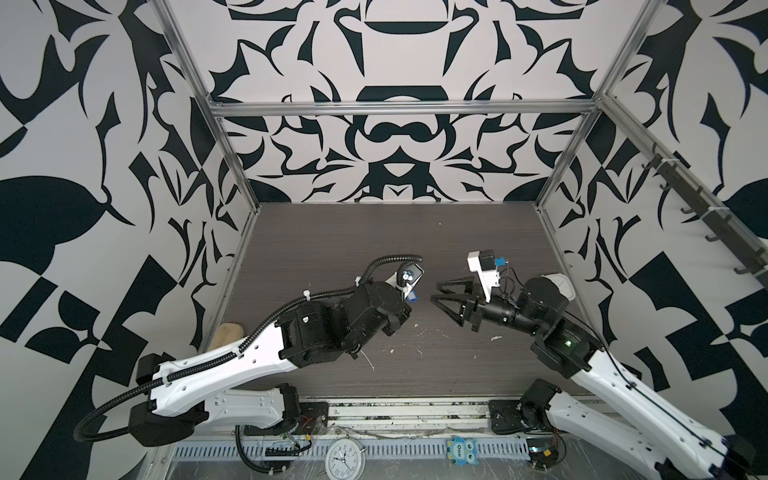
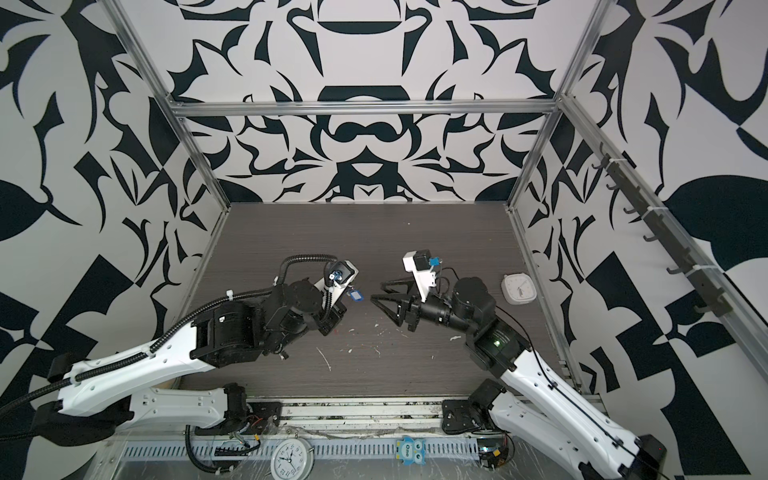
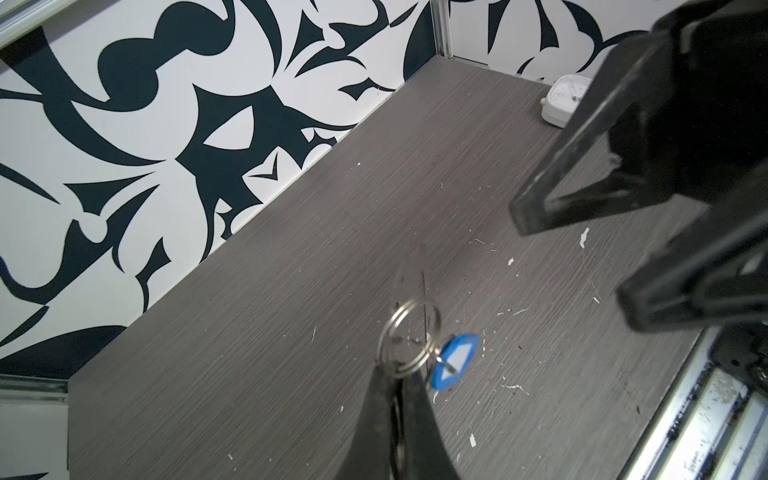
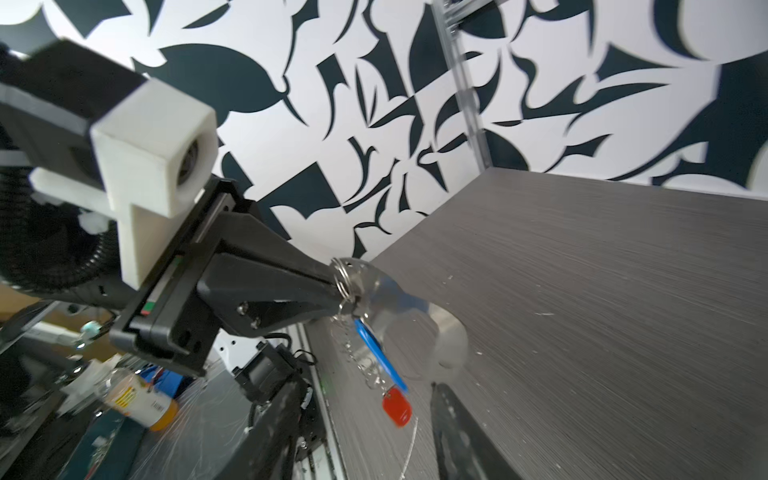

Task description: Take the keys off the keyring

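left gripper (image 4: 332, 284): clamped on keyring (image 3: 409, 340) | blue key (image 1: 411, 296): dangling off the ring, mid-frame in both top views | red key (image 4: 397, 407): hanging lower on the chain | right gripper (image 1: 435, 291): jaws apart, empty, just right of blue key

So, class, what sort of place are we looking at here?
Probably a robotics lab test cell: two robot arms over a tabletop, an aluminium frame around it, patterned backdrop walls.
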{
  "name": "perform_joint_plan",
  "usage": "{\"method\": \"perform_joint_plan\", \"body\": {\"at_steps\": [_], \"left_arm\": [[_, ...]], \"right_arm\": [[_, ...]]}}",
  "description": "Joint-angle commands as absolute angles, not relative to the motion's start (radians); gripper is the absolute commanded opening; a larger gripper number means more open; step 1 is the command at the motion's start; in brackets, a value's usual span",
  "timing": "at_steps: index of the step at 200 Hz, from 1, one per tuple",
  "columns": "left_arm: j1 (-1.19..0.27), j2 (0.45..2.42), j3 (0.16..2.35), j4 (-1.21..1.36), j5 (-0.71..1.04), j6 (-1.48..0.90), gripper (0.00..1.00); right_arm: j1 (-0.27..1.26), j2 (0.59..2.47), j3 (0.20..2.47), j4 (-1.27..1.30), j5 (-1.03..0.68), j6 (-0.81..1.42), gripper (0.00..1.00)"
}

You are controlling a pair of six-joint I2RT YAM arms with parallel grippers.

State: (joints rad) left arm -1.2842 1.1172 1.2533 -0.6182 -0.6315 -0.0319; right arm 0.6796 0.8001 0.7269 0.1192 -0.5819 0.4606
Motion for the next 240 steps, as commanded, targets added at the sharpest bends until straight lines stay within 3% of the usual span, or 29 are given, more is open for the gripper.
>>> {"method": "perform_joint_plan", "body": {"at_steps": [1,59,149,197,221,240], "left_arm": [[-1.291,1.086,1.237,-0.57,-0.62,-0.026,0.0],[-1.306,1.081,1.216,-0.548,-0.616,-0.032,0.0],[-1.308,1.081,1.203,-0.534,-0.618,-0.038,0.0],[-1.309,1.073,1.2,-0.534,-0.62,-0.054,0.0],[-1.308,1.05,1.177,-0.545,-0.615,-0.068,0.29],[-1.308,1.015,1.145,-0.545,-0.608,-0.077,0.38]], "right_arm": [[0.678,0.865,0.765,0.314,-0.721,0.533,0.49],[0.678,0.926,0.782,0.391,-0.735,0.57,0.44],[0.678,0.978,0.805,0.447,-0.768,0.606,0.21],[0.678,0.968,0.828,0.355,-0.748,0.555,0.01],[0.678,0.94,0.88,0.183,-0.725,0.449,0.0],[0.674,0.934,0.93,0.046,-0.721,0.349,0.0]]}}
